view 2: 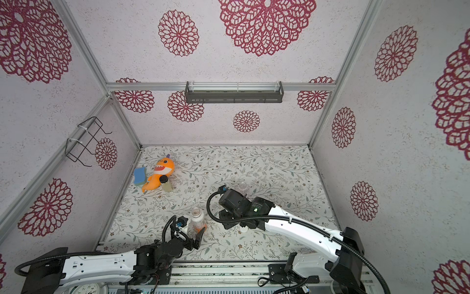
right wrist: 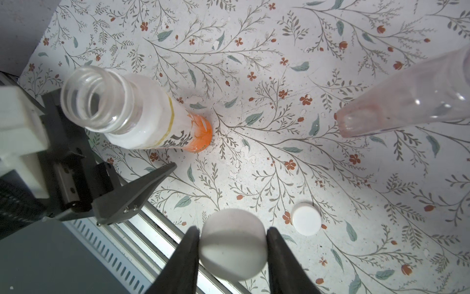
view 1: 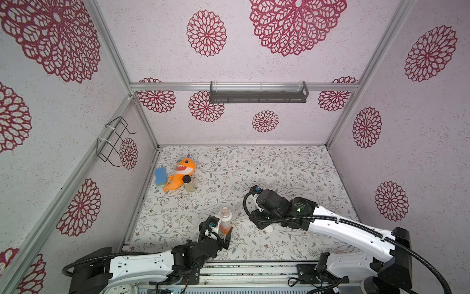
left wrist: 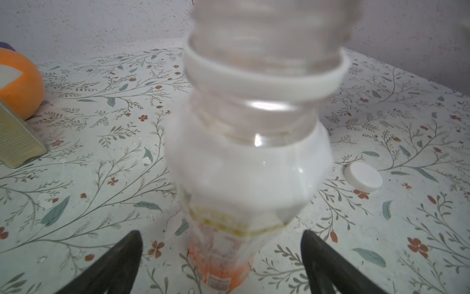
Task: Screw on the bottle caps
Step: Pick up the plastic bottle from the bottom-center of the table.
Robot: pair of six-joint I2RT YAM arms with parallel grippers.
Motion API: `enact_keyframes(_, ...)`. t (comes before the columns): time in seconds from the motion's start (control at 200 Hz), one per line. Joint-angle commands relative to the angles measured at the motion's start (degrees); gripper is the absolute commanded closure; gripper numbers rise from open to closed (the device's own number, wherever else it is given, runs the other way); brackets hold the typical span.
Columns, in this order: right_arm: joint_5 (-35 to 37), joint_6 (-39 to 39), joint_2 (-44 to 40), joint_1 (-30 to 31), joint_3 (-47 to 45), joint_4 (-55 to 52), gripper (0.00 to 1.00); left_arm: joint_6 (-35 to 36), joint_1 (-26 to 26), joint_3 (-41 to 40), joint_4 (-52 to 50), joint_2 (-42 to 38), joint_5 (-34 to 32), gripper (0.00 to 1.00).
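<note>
Bottle caps show as two small, smooth white discs with flat tops. We see the pinched cap (right wrist: 232, 247) clamped by its rim between the dark fingers of the right gripper (right wrist: 233, 228), held above the floral table (view 1: 279, 163). The loose cap (right wrist: 306, 219) lies flat on the table just beside it. The orange bottle (right wrist: 132, 114) stands upright with bare threads, a white collar ring, a white label and an orange base. The left gripper (left wrist: 220, 235) is spread wide, its fingers either side of that base without touching. The second bottle (right wrist: 407, 101), clear with a pinkish tint, stands uncapped farther back.
</note>
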Motion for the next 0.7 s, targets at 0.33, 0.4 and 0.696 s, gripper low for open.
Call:
enact_keyframes(0.33, -1.7, -1.86, 0.67, -0.49, 1.43, 2.04, 0.59, 2.91, 5.44, -1.24, 14.58, 6.73, 2.52, 0.02)
enact_keyframes(0.4, -1.79, -2.17, 0.77, -0.61, 1.51, 2.12, 0.59, 3.15, 5.98, -1.41, 15.94, 7.41, 2.52, 0.03)
enact_keyframes(0.696, -2.14, -2.49, 0.98, -0.69, 0.73, 3.07, 0.6, 4.17, 7.15, -1.81, 18.65, 8.6, 3.99, 0.12)
